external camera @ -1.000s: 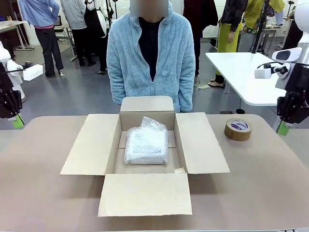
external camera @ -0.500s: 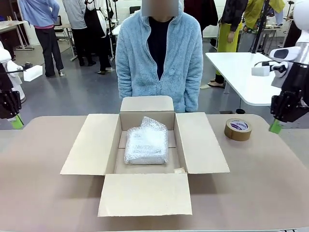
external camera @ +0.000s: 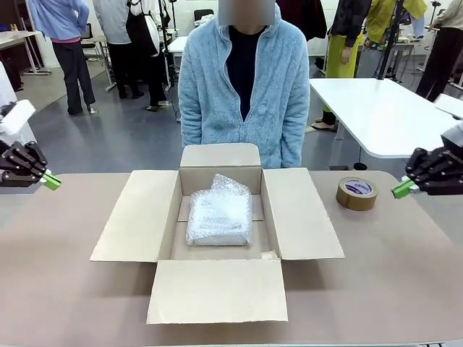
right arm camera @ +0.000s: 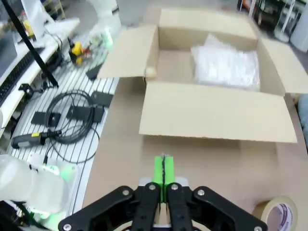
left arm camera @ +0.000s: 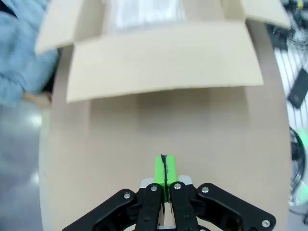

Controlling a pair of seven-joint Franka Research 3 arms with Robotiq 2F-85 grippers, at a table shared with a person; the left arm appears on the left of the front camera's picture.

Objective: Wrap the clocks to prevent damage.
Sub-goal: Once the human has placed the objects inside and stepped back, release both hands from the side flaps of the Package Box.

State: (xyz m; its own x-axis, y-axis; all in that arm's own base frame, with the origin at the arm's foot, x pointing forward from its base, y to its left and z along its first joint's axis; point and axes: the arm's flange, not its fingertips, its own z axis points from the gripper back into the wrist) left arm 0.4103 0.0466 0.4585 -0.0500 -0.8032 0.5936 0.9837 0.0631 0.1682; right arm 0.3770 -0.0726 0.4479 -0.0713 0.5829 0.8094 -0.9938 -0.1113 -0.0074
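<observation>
Front view: the clocks [external camera: 219, 211] appear as one whitish, translucent bubble-wrap bundle, pillow-like and roughly rectangular. What lies under the crinkled wrap cannot be made out. The bundle lies flat on the floor of the open cardboard box [external camera: 137, 217], towards the box's far wall. The box is plain brown board with all four flaps folded out, and the far flap [external camera: 220, 155] hides the lower body of the person [external camera: 242, 79] in a fleecy light-blue jacket behind it. A brown tape roll [external camera: 356, 194], a flat ring, rests on the matt tan tabletop [external camera: 58, 289] to the right of the box, apart from its right flap.

The left gripper [external camera: 52, 181] hangs well to the left of the box and the right gripper [external camera: 402, 189] well to its right, beyond the tape roll. Both arms are cut off by the picture edges. On each, the jaws are pressed together, green pad against green pad, pointing inward at the box. The bundle lies well apart from both, midway between them.

Left wrist view: the bundle is blurred and cropped by the top edge beyond the box's side flap.

Right wrist view: the bundle's glossy, wrinkled surface shows inside the box, and the tape roll is clipped by the lower right corner.
</observation>
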